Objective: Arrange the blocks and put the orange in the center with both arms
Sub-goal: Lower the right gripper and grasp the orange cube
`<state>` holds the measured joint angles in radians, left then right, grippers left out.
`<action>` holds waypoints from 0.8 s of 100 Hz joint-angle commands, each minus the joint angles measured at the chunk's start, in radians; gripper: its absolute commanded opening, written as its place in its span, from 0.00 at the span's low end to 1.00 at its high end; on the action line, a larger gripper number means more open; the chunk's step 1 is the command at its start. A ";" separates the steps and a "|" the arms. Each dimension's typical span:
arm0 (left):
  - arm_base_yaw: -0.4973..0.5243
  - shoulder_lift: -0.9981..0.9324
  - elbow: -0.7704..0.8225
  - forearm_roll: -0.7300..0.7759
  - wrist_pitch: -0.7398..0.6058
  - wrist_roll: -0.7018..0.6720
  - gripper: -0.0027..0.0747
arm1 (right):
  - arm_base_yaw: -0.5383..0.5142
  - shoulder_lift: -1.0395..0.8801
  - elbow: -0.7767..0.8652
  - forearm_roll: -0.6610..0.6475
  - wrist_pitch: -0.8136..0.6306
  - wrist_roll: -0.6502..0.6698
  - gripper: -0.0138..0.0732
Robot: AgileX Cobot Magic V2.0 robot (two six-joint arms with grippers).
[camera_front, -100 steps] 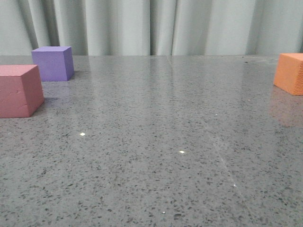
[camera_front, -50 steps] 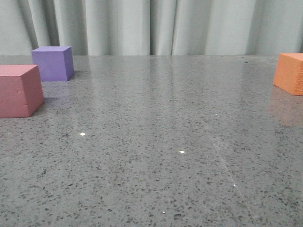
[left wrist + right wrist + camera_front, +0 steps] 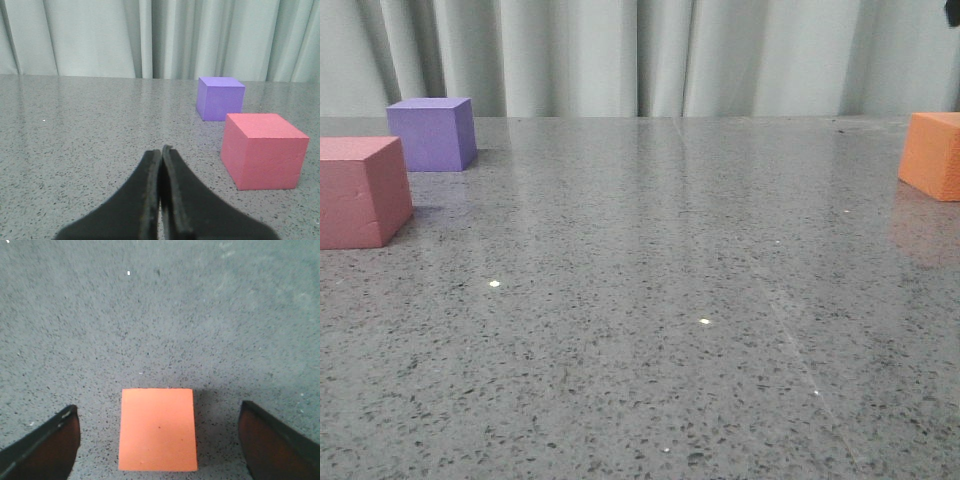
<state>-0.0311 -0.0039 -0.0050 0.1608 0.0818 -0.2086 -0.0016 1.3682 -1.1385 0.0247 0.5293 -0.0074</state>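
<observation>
Plainly the right gripper hangs spread wide above the orange cube at the table's right edge, apparently lining up a grasp; the left gripper is pressed closed, empty, near the pink-red cube and purple cube.

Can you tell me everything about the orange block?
The orange foam cube looks matte, with flat faces and straight edges. It rests flat on the grey speckled stone-look table, at the far right of the front view, away from the other blocks. The right end effector hangs above it, wide open, one finger on each side. Nothing else touches it.
</observation>
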 commanded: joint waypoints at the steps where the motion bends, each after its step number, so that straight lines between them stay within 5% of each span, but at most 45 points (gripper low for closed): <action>1: 0.002 -0.032 0.055 -0.008 -0.082 -0.002 0.01 | -0.003 0.011 -0.046 -0.001 -0.041 -0.018 0.89; 80: 0.002 -0.032 0.055 -0.008 -0.082 -0.002 0.01 | -0.003 0.187 -0.046 -0.001 -0.028 -0.028 0.89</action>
<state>-0.0311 -0.0039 -0.0050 0.1608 0.0818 -0.2086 -0.0016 1.5670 -1.1495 0.0247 0.5483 -0.0261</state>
